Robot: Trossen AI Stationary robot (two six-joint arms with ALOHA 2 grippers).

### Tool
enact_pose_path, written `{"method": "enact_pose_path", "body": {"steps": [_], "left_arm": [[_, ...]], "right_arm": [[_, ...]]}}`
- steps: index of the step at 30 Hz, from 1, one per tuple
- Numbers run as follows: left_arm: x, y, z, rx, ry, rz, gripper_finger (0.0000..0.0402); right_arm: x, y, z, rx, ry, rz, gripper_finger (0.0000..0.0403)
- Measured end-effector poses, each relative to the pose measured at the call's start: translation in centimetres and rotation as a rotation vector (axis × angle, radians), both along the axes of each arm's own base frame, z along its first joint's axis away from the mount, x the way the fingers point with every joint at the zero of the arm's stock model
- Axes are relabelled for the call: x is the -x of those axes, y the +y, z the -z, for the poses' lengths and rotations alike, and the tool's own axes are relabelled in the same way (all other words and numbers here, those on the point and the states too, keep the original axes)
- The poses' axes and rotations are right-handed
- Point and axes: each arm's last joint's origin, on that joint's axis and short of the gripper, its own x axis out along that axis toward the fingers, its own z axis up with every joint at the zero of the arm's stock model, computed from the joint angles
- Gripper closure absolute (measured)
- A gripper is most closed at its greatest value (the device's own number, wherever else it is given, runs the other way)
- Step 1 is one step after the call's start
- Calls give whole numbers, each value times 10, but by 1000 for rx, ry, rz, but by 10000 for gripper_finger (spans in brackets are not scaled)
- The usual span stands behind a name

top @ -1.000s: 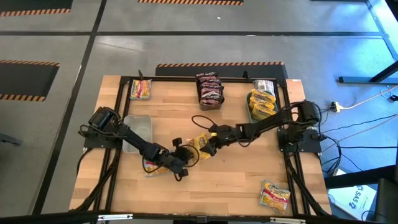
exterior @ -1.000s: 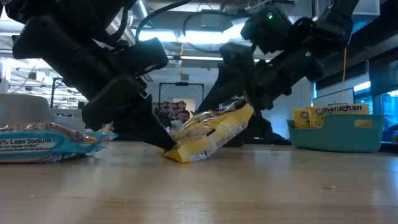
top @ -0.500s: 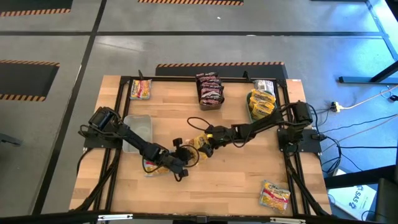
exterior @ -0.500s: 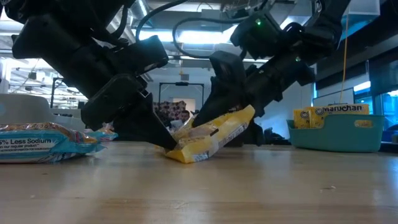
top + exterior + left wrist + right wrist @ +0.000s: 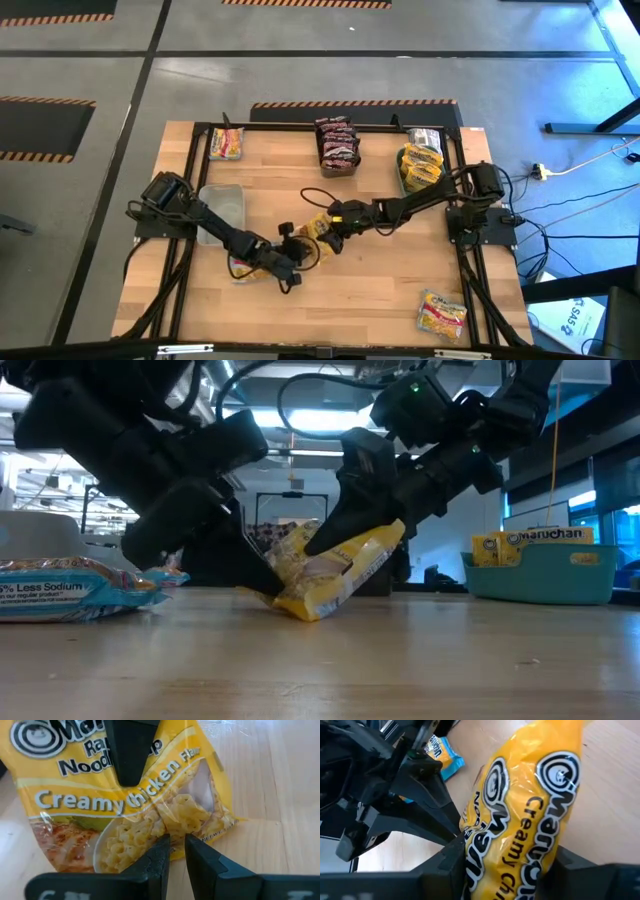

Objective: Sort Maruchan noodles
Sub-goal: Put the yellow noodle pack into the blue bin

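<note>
Yellow noodle packet [image 5: 335,565] mid-table, pinched by left gripper [image 5: 291,252], right gripper [image 5: 328,232] closing round it. Far bins [image 5: 418,180] partly filled; loose packets [image 5: 441,314] remain unsorted.

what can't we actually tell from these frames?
- Yellow packet, high view: mostly covered by both grippers.
- Right gripper, right wrist view: fingertips hidden behind the packet.
- Left gripper, low view: its tips are lost in dark silhouette.
- Packets in the blue bin, low view: the wall hides all but their tops.
</note>
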Motion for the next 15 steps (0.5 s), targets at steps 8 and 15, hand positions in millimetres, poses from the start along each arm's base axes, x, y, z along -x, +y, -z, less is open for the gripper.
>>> {"method": "enact_pose_path", "body": {"steps": [8, 15], "left_arm": [[7, -4, -27, -39, -40, 33, 347], [11, -8, -35, -36, -49, 47, 347]], "right_arm": [[4, -1, -14, 83, -25, -14, 273], [16, -4, -37, 198, 3, 1, 293]]}}
